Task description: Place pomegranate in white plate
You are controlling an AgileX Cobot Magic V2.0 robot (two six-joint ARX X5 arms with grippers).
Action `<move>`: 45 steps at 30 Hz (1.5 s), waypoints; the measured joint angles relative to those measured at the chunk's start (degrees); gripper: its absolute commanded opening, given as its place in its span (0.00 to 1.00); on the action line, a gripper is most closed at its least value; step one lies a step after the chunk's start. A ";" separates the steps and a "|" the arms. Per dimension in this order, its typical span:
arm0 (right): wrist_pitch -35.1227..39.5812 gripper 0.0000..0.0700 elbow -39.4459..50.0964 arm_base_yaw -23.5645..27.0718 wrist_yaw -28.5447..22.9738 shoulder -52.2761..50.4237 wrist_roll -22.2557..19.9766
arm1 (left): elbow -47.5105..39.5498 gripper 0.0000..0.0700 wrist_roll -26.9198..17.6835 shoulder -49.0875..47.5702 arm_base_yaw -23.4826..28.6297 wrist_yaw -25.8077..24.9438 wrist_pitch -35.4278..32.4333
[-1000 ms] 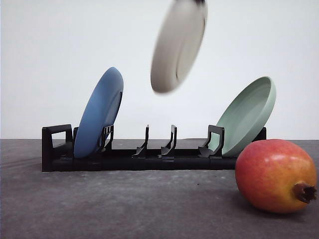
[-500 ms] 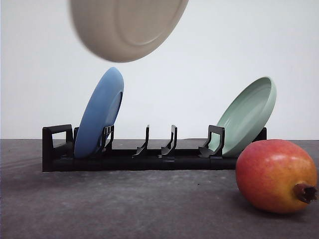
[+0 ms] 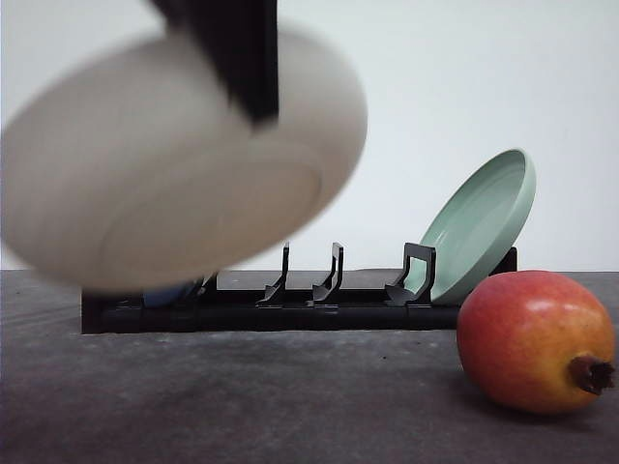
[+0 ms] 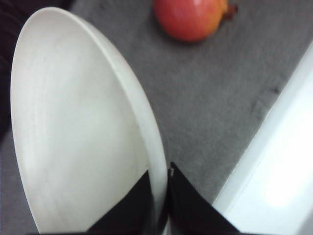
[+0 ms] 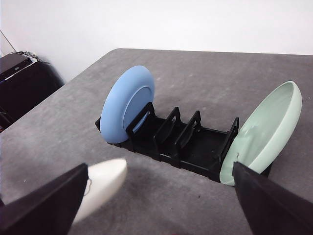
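Observation:
The white plate (image 3: 184, 164) hangs blurred in the air at the left of the front view, above the table and in front of the rack. My left gripper (image 4: 159, 200) is shut on its rim, and the black fingers (image 3: 237, 58) reach down from the top. The plate's inner face (image 4: 73, 132) shows faint rings. The pomegranate (image 3: 535, 340) rests on the grey table at the front right, its crown stub pointing right; it also shows beyond the plate (image 4: 190, 17). My right gripper (image 5: 160, 169) is open and holds nothing, with the plate's edge (image 5: 100, 188) beside one finger.
A black dish rack (image 5: 186, 142) stands across the table's back. It holds a blue plate (image 5: 127, 103) at its left end and a pale green plate (image 3: 484, 222) leaning at its right end. The middle slots (image 3: 309, 275) hold nothing.
The white plate has come down and toward the front left with my left gripper, tilting flatter. It now covers the blue plate in the front view. The pomegranate has not moved.

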State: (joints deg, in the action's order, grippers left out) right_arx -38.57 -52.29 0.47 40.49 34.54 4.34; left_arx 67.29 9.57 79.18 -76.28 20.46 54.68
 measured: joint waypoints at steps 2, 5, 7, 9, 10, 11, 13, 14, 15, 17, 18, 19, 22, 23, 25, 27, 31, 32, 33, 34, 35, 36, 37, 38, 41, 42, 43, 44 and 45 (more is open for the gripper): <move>0.00 0.86 0.00 0.00 0.00 0.00 0.00 | -2.80 0.00 0.83 1.42 -0.89 0.96 -2.02; 0.00 0.86 0.00 0.00 0.00 0.00 0.00 | -5.60 0.00 1.71 4.76 -1.76 3.14 -4.36; 0.00 0.86 0.00 0.00 0.00 0.00 0.00 | -6.25 0.00 2.16 7.24 -2.04 5.43 -5.48; 0.00 0.86 0.00 0.00 0.00 0.00 0.00 | -6.25 0.00 2.36 9.52 -2.15 6.34 -7.28; 0.00 0.86 0.00 0.00 0.00 0.00 0.00 | -6.25 0.00 2.56 10.74 -2.18 6.40 -8.25; 0.00 0.86 0.00 0.00 0.00 0.00 0.00 | -6.25 0.00 2.70 11.83 -2.22 6.43 -8.81; -0.05 0.86 0.00 0.00 0.00 0.00 0.00 | -6.25 0.00 3.08 13.89 -2.42 6.64 -9.77; -0.10 0.86 0.00 0.00 0.00 0.00 0.00 | -6.25 0.00 3.21 14.81 -2.50 6.71 -10.38; -0.25 0.86 0.00 0.00 0.00 0.00 0.00 | -6.25 0.00 3.26 15.56 -2.55 6.80 -10.77; -0.70 0.86 0.00 0.00 0.00 0.00 0.00 | -6.25 0.00 3.32 16.52 -2.63 6.88 -10.80; -1.00 0.86 0.00 0.00 0.00 0.00 0.00 | -6.25 0.03 3.32 16.56 -2.63 6.91 -10.78; -1.32 0.86 0.00 0.00 0.00 0.00 0.00 | -6.25 0.09 3.37 16.51 -2.61 7.00 -10.80; -1.58 0.86 0.00 0.00 0.00 0.00 0.00 | -6.23 0.36 3.74 16.43 -2.58 6.83 -10.71; -1.67 0.86 0.00 0.00 0.00 0.00 0.00 | -6.23 0.44 3.91 16.41 -2.54 6.83 -10.70; -2.01 0.86 0.00 0.00 0.00 0.00 0.00 | -6.23 0.63 4.45 16.11 -2.48 6.83 -10.68; -2.04 0.86 0.00 0.00 0.00 0.00 0.00 | -6.23 0.79 5.19 15.50 -2.48 6.85 -10.51; -2.19 0.86 0.00 0.00 0.00 0.00 0.07 | -6.23 0.87 6.51 12.74 -2.48 6.85 -10.30; -2.19 0.86 0.00 0.00 0.00 0.00 0.23 | -6.23 0.87 6.73 11.84 -2.48 6.85 -10.26; -2.19 0.86 0.00 0.00 0.00 0.00 0.37 | -6.23 0.87 6.98 10.84 -2.48 6.85 -10.13; -2.22 0.86 0.00 0.00 0.00 0.00 0.51 | -6.23 0.87 7.38 9.61 -2.48 6.85 -9.86; -2.27 0.86 0.00 0.00 0.00 0.00 0.77 | -6.23 0.87 7.84 8.31 -2.48 6.85 -9.59; -2.35 0.86 0.00 0.00 0.00 0.00 1.20 | -6.23 0.87 8.22 6.77 -2.48 6.85 -9.37; -2.44 0.86 0.00 0.00 0.03 0.00 1.80 | -6.23 0.86 8.56 5.15 -2.48 6.85 -9.11; -2.56 0.86 0.00 0.00 0.16 0.01 2.43 | -6.23 0.86 8.93 3.50 -2.48 6.85 -8.74; -4.09 0.86 0.00 -0.11 2.02 0.51 4.34 | -6.23 0.86 9.70 -2.50 -2.48 6.85 -7.28; -5.13 0.86 -0.02 -0.32 2.41 0.80 4.73 | -6.21 0.86 9.79 -4.56 -2.48 6.83 -6.66; -6.49 0.86 -0.05 -0.63 2.65 1.27 4.99 | -6.20 0.86 9.77 -6.86 -2.48 6.85 -5.82; -7.80 0.86 -0.07 -0.99 2.81 1.87 5.14 | -6.19 0.86 9.77 -8.98 -2.48 6.85 -4.91; -9.18 0.86 -0.07 -1.33 2.84 2.60 5.18 | -6.19 0.86 9.77 -10.74 -2.48 6.83 -4.07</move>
State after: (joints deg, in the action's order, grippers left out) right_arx -47.74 -52.36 -0.86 43.33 37.15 9.52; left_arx 61.10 19.33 68.44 -78.76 27.29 50.61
